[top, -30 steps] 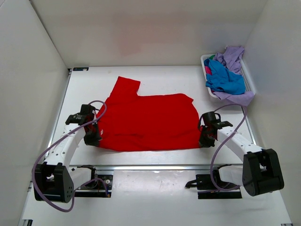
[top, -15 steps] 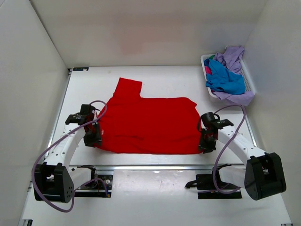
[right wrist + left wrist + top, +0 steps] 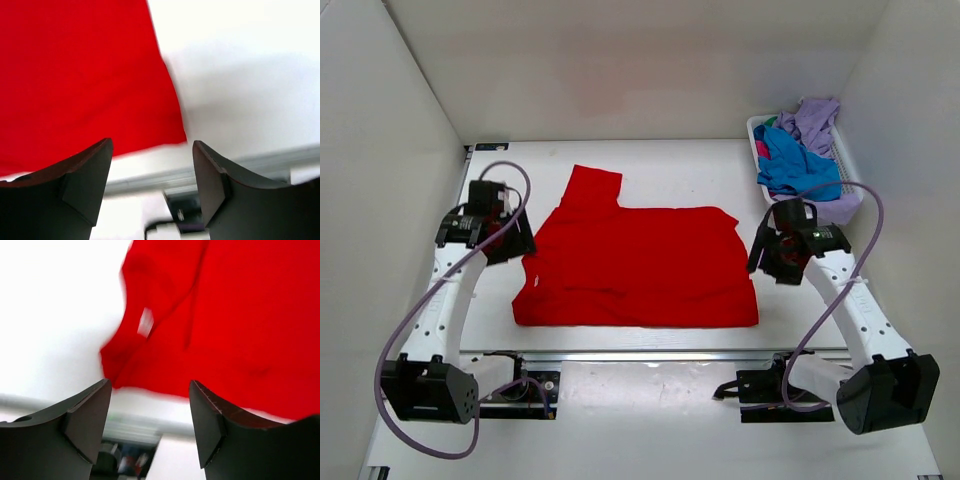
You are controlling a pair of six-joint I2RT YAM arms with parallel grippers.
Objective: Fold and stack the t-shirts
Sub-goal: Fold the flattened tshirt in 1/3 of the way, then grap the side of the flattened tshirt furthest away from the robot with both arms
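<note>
A bright red t-shirt (image 3: 640, 265) lies spread flat in the middle of the table, one sleeve pointing to the far left. My left gripper (image 3: 512, 243) hovers open just off its left edge, holding nothing. My right gripper (image 3: 767, 264) hovers open just off its right edge, also holding nothing. In the left wrist view the red t-shirt (image 3: 225, 315) fills the upper right, beyond the open left gripper (image 3: 150, 412). The right wrist view has the red t-shirt (image 3: 75, 75) at upper left, past the open right gripper (image 3: 152, 172). A blue t-shirt (image 3: 795, 165) and a lavender one (image 3: 815, 120) sit heaped in the basket.
A white slatted basket (image 3: 853, 180) stands at the back right against the wall. A metal rail (image 3: 640, 352) runs along the table's near edge, with the arm bases in front of it. White walls close in the left, right and far sides.
Both grippers opened and let go of the red shirt's near corners, then rose and drew back toward the far side. The shirt's near edge now lies flat.
</note>
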